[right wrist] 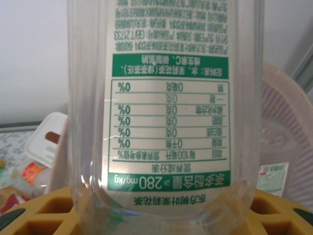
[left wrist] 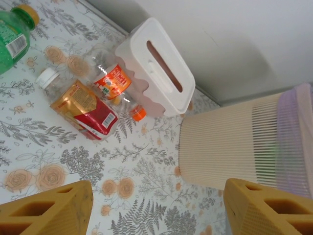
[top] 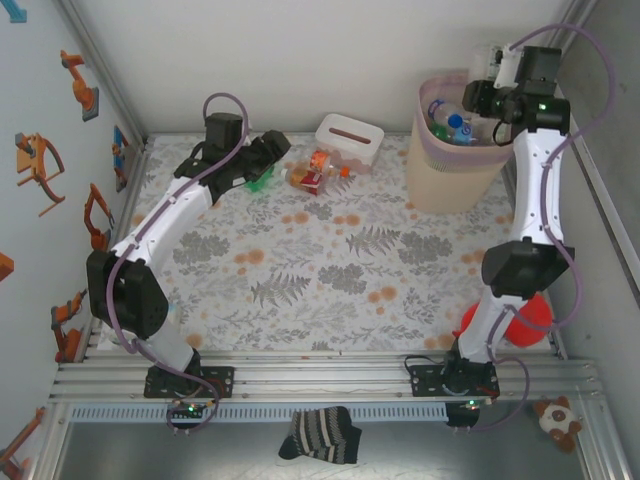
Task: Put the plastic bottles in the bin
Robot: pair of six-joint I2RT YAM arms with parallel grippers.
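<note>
Near edge: striped knit sock (top: 320,435) lies in front of the arm bases and a small brown-and-white plush toy (top: 555,420) sits by the right corner, neither part of the job. Further in, on the floral-print surface (top: 330,260) toward the far left, the left fingers (left wrist: 49,208) stand apart w/ nothing btwn them, looking down at three loose bottles lying on their sides. These are a green plastic bottle w/ orange cap (left wrist: 12,36) nearest the arm, an amber bottle w/ red-and-gold label and white cap (left wrist: 85,110) next along, and a clear bottle w/ orange label and orange cap (left wrist: 112,81) touching the white rectangular tissue box w/ slot (left wrist: 156,66). Far right stands the tall beige ribbed plastic bin w/ pink liner (top: 450,180), w/ several bottles (top: 452,125) inside, one showing a blue cap. At its far-right rim the right fingers (right wrist: 39,215) are clamped on a clear plastic bottle w/ green-and-white printed label (right wrist: 166,122), so release looks like the step in hand. Handling, as a guess: empties, v. light, thin walls that dent if squeezed, smooth and round so apt to roll or slip. Best taken across the mid-body on the label, not at neck or cap. The one against the box leaves little room on that side, so come in along its free flank.
</note>
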